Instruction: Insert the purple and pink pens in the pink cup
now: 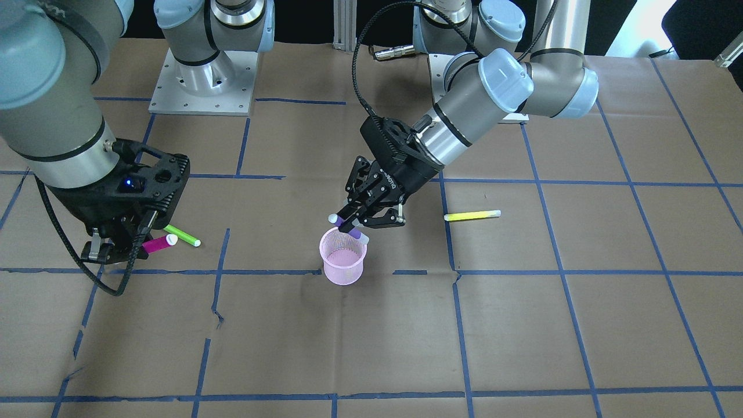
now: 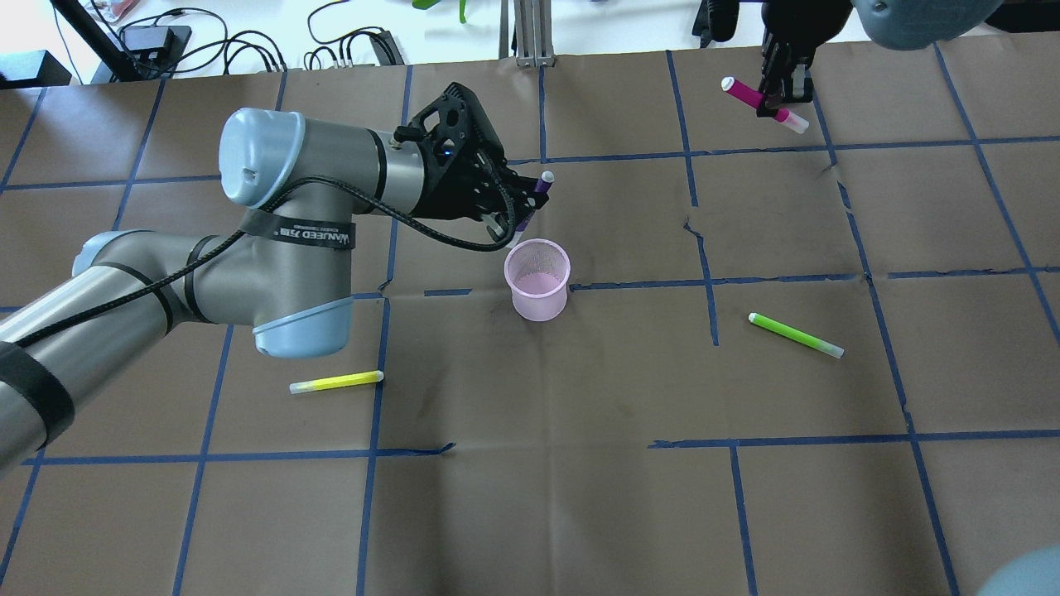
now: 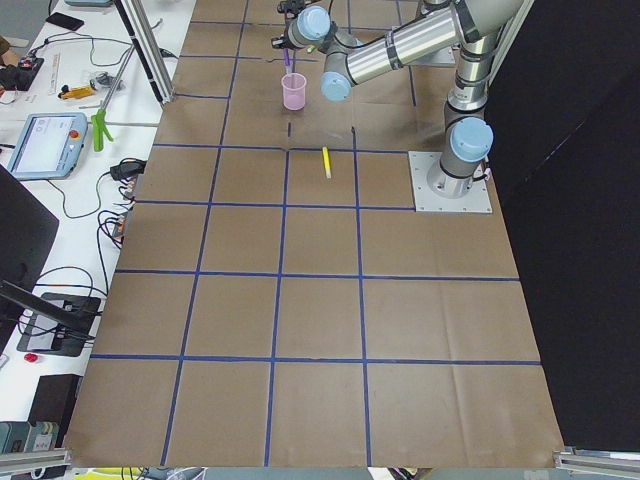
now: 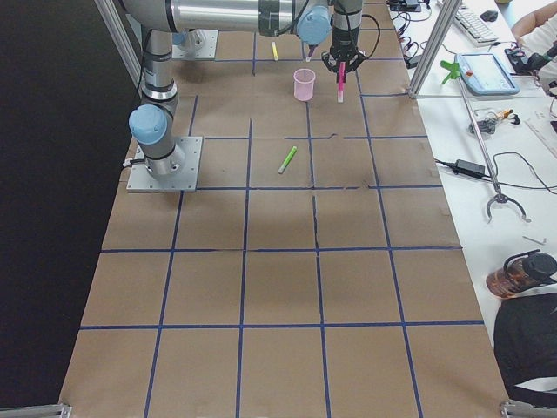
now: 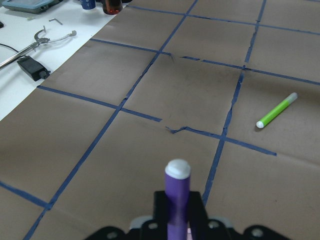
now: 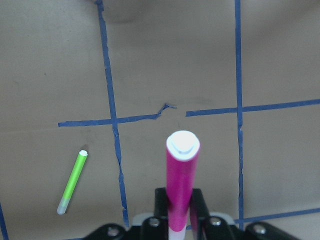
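The pink mesh cup stands upright mid-table, also in the front view. My left gripper is shut on the purple pen and holds it tilted just above the cup's rim. In the front view the pen has its lower end over the cup mouth. The left wrist view shows the purple pen clamped between the fingers. My right gripper is shut on the pink pen, raised off the table and far from the cup. The right wrist view shows the pink pen in the grip.
A green pen lies on the table to the cup's right in the overhead view. A yellow pen lies to the cup's lower left, under my left arm's elbow. Brown paper with a blue tape grid covers the table.
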